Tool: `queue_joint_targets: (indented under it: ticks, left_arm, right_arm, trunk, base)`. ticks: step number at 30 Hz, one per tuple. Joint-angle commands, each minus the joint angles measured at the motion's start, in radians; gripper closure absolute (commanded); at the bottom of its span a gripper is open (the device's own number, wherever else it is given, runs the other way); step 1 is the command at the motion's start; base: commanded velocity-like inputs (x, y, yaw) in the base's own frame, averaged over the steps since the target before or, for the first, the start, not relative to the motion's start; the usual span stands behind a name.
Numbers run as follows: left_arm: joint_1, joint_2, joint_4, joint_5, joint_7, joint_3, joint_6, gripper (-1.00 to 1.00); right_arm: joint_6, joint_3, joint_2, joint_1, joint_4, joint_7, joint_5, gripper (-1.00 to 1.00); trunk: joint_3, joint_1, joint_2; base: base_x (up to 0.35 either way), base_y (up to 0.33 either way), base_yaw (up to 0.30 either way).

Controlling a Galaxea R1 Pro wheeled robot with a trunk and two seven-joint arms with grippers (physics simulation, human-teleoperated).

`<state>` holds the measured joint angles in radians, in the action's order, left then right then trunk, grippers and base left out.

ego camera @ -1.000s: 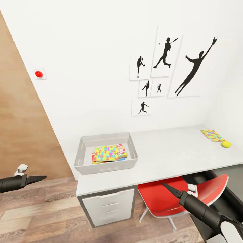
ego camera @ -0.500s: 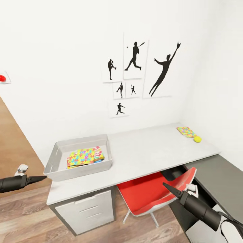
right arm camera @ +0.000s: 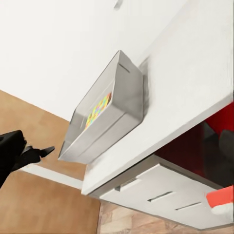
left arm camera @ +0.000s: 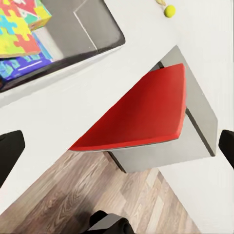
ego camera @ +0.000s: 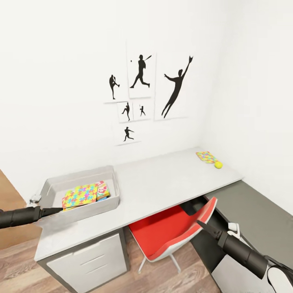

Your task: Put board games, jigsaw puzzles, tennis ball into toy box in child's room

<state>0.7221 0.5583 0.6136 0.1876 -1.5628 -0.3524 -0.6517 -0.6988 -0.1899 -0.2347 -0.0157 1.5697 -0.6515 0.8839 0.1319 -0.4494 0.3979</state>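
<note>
Your view has swung right: one toy box (ego camera: 79, 194) at the table's (ego camera: 162, 187) left end, just beside your left gripper (ego camera: 57, 210); one jigsaw puzzle (ego camera: 206, 157) and one tennis ball (ego camera: 218, 165) at the far right corner, well apart from your right gripper (ego camera: 202, 225); both grippers' grasp I cannot tell

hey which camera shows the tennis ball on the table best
The head view: the tennis ball lies whole on the table beside a jigsaw puzzle at the far end. The left wrist view catches it small near the frame's edge.

I'm seeing a light grey toy box (ego camera: 110, 183) holding a yellow, red, blue and green jigsaw puzzle (ego camera: 79, 195); beside it, a red chair (ego camera: 171, 232), and a yellow-green tennis ball (ego camera: 218, 165).
</note>
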Motion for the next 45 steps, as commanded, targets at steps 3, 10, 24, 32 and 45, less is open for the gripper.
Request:
queue_joint_targets:
  ticks: [3, 10, 24, 32, 45]
  left_arm:
    - [0.005, -0.059, 0.146, 0.016, -0.008, 0.004, -0.122, -1.0]
    - [0.021, -0.181, 0.425, 0.074, 0.021, 0.102, -0.337, -1.0]
    - [0.413, -0.43, 0.205, 0.151, 0.538, 0.138, -0.386, -1.0]
    - [0.482, -0.486, 0.112, 0.144, 0.706, 0.135, -0.38, -1.0]
    - [0.485, -0.489, 0.108, 0.144, 0.712, 0.135, -0.378, -1.0]
  right_arm:
    - [-0.007, -0.003, -0.001, -0.001, -0.005, 0.0, 0.005, -1.0]
    - [-0.007, -0.005, -0.001, -0.001, -0.013, 0.0, 0.006, -1.0]
    - [-0.005, -0.065, -0.001, 0.001, -0.016, 0.0, 0.004, -1.0]
    - [-0.011, -0.07, -0.001, 0.001, -0.014, 0.002, 0.006, -1.0]
    - [-0.008, -0.071, 0.0, 0.002, -0.014, 0.002, 0.007, -1.0]
  trunk:
    - [-0.001, -0.001, 0.002]
    - [-0.005, -0.001, 0.002]
    - [-0.005, -0.001, 0.002]
    - [-0.005, -0.001, 0.002]
    - [-0.01, -0.001, 0.002]
  base:
    - [0.0, -0.002, -0.212]
    - [0.0, -0.001, -0.103]
    - [0.0, 0.0, -0.006]
    - [0.0, 0.0, 0.0]
    - [0.005, -0.002, -0.054]
